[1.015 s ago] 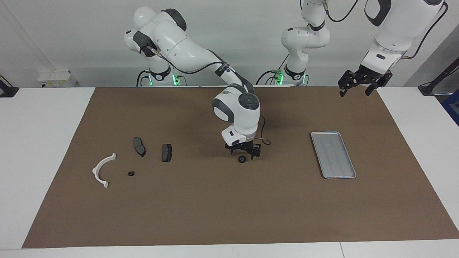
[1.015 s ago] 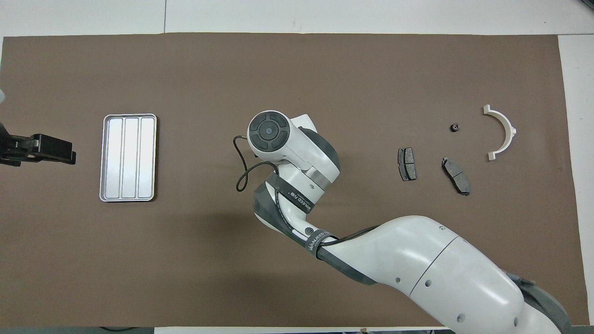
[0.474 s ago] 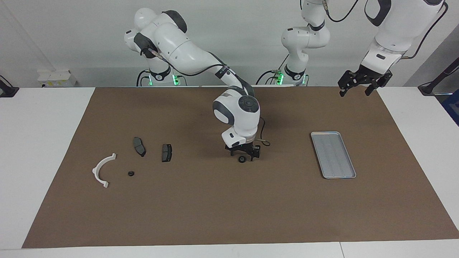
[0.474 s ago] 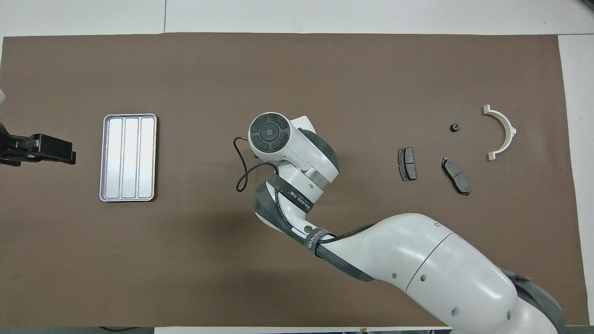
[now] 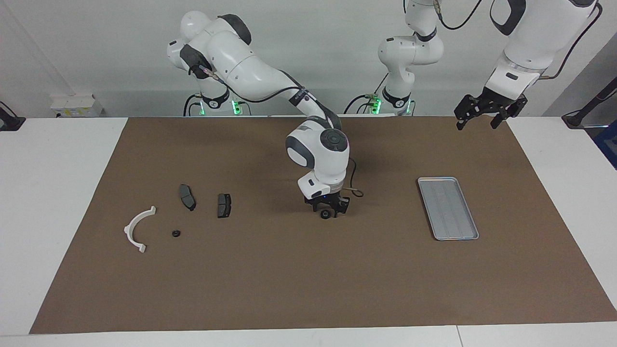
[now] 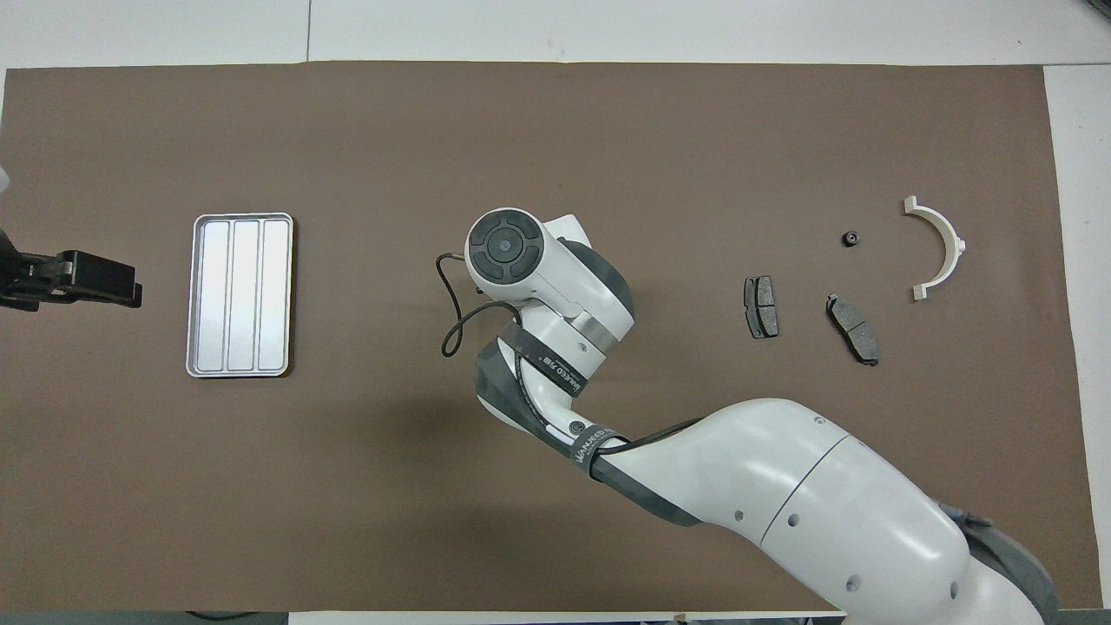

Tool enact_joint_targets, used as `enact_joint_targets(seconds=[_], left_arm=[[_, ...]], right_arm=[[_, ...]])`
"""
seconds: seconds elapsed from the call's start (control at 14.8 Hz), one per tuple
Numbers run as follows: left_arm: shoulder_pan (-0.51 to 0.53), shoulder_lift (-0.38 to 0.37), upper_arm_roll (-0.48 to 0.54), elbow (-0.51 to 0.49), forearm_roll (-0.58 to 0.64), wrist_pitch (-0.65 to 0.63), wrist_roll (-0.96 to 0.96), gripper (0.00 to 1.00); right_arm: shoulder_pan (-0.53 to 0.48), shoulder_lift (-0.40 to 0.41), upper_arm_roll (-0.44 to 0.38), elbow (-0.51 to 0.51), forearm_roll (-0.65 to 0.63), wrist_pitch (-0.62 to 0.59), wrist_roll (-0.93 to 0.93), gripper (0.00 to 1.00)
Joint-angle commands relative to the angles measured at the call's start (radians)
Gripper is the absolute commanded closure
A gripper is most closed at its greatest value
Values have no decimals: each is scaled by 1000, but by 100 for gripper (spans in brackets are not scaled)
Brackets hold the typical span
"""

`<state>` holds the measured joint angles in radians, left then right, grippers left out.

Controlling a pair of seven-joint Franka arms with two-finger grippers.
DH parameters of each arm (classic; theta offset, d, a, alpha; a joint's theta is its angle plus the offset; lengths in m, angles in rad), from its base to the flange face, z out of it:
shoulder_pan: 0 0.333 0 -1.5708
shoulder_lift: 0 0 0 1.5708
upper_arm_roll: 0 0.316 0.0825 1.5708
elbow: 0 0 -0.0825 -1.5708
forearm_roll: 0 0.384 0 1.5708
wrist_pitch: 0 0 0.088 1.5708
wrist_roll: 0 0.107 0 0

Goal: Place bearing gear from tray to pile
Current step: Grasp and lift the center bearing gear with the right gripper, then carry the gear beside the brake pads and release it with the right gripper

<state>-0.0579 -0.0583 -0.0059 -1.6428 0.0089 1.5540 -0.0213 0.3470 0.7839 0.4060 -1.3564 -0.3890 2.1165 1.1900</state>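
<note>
**Right gripper down on the bearing gear at mid-mat, pile not yet reached**

The left gripper (image 5: 477,123) waits with its jaws spread over the edge of the brown mat (image 5: 289,279) at its own end, out of the way so the other arm can work. The tray (image 5: 436,179) below it is bare. The bearing gear (image 5: 326,214) lies on the mat between the tray and the pile, and the right gripper (image 5: 328,210) stands upright directly on it, low enough to take it from above. I cannot tell if it grips yet. The two brake pads (image 5: 187,196) lie toward the right arm's end. Farther out are a second small gear (image 5: 176,233) and the white arc (image 5: 131,222), where I judge this one belongs.
</note>
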Motion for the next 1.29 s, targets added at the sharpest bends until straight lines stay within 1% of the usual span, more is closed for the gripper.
enact_joint_targets(seconds=[0.0,0.07,0.14,0.47,0.68,0.74,0.88,0.95,1.08,1.22], left_arm=[[-13,-29,11,-31,-7,12,4,0],[-13,-29,11,-31,-7,12,4,0],[-13,-29,11,-32,-7,12,4,0],[-13,-29,11,-31,-7,12,4,0],[-13,-29,11,-31,-7,12,4,0],[-13,-29,11,-31,-7,12,4,0],[-13,-29,11,-31,-7,12,4,0],[-13,-29,11,-31,-7,12,4,0],[-13,-29,11,-32,-7,12,4,0],[-13,-29,11,-31,-7,12,4,0]], right_arm=[[-8,18,2,5,-21,-3,16,67],[-10,18,4,3,-21,-4,14,85],[-13,18,4,5,-19,-7,13,100],[-16,17,2,7,-31,-19,7,100],[-22,5,-1,23,-30,-91,-33,100],[-40,-8,1,36,-24,-122,-62,100],[-68,-52,7,46,-11,-200,-136,100],[-83,-81,8,46,10,-235,-186,100],[-120,-155,7,46,100,-314,-297,100],[-170,-219,8,46,122,-400,-433,100]])
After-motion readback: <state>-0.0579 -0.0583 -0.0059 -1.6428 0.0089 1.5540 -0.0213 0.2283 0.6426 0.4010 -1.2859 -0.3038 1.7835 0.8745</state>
